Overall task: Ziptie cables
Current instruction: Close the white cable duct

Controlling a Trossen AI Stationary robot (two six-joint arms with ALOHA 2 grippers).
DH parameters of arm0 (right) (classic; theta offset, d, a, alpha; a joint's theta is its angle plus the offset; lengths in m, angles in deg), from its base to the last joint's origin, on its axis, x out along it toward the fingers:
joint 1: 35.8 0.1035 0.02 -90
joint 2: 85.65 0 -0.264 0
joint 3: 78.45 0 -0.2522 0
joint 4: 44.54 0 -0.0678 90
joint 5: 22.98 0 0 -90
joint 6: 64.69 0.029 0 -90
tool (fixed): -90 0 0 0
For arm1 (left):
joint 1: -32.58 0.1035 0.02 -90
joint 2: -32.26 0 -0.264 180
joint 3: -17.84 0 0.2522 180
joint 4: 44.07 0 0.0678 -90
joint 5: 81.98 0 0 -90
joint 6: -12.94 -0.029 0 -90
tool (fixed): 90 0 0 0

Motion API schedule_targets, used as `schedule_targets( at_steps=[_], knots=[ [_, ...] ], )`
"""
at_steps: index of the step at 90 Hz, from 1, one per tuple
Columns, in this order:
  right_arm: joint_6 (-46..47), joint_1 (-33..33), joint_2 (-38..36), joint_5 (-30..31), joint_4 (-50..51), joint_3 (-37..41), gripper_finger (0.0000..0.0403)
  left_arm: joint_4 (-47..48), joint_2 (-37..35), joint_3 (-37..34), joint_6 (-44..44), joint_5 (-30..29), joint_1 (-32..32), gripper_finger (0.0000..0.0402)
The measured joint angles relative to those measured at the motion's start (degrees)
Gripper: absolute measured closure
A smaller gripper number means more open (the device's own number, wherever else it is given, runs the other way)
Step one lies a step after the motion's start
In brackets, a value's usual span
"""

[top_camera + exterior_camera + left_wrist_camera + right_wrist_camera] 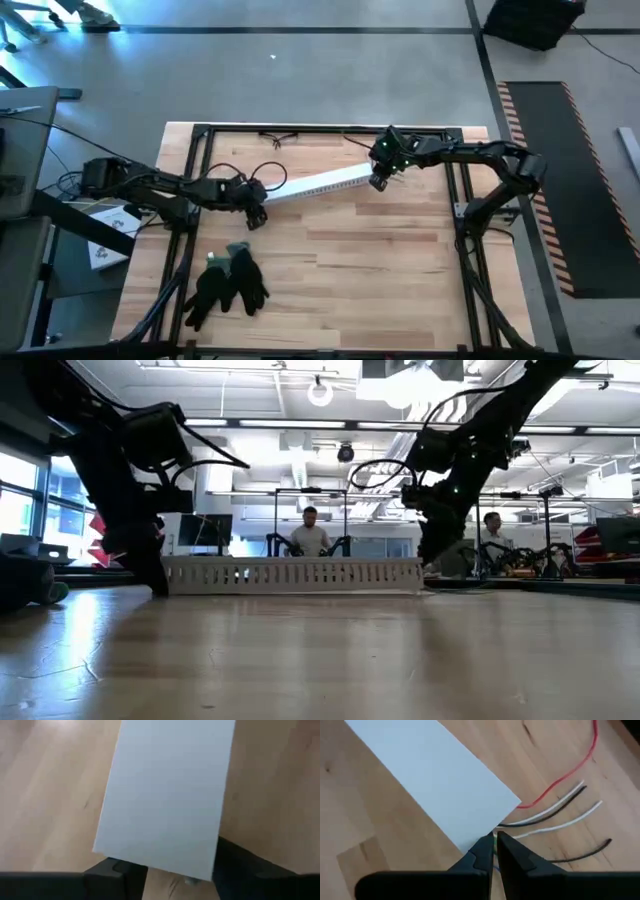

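Both arms at the ends of a white channel on the wooden table

In the high view, centre frame, the left gripper (pixel 257 213) straddles the channel's (pixel 318 184) left end, fingers spread around it; the right gripper (pixel 494 851), fingers pressed nearly together at the channel's other end (nothing visibly held), sits where the cables (pixel 559 810) emerge at right of its wrist view, fanned across the table (pixel 380 260). Black gloves (pixel 228 281) lie lower left.
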Motion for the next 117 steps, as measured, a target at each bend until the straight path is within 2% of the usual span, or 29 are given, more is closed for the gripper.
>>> schedule_targets(
  at_steps=[8, 21, 36, 48, 68, 80, 98, 117],
  knots=[
    [-1.25, 0.18, 0.00, 0.43, 0.28, -0.04, 0.0392, 1.08, 0.00, 0.14, -0.09, -0.34, 0.14, 0.0242],
    [-2.59, -0.22, -0.24, 7.99, 6.69, -2.45, 0.0391, 2.74, -0.02, 0.68, 0.72, 0.65, -0.11, 0.0243],
    [-3.51, -2.08, -0.22, 10.76, 10.09, -2.78, 0.0391, 3.06, -0.04, 0.70, 1.01, 0.76, -0.57, 0.0243],
    [-3.51, -2.99, -0.22, 10.73, 9.44, -2.80, 0.0391, 2.57, -0.04, 0.68, 1.16, 0.85, -0.57, 0.0243],
    [-1.44, -2.25, 2.79, 1.74, 0.13, -2.80, 0.0391, 0.04, -0.04, 0.44, 0.07, 0.86, -0.57, 0.0243],
    [-0.45, -0.58, 5.69, 1.53, -3.57, -3.04, 0.0391, -0.11, -0.04, 0.30, 0.40, 0.42, -0.42, 0.0243],
    [-0.80, -0.72, 2.27, 3.99, 0.17, -2.80, 0.0391, -0.04, -0.09, 0.58, 2.65, 0.93, -0.50, 0.0243],
    [1.87, -4.82, -2.48, 5.63, 8.36, -2.69, 0.0391, 0.61, -0.11, 0.59, 2.89, 0.97, -0.52, 0.0243]
  ],
)
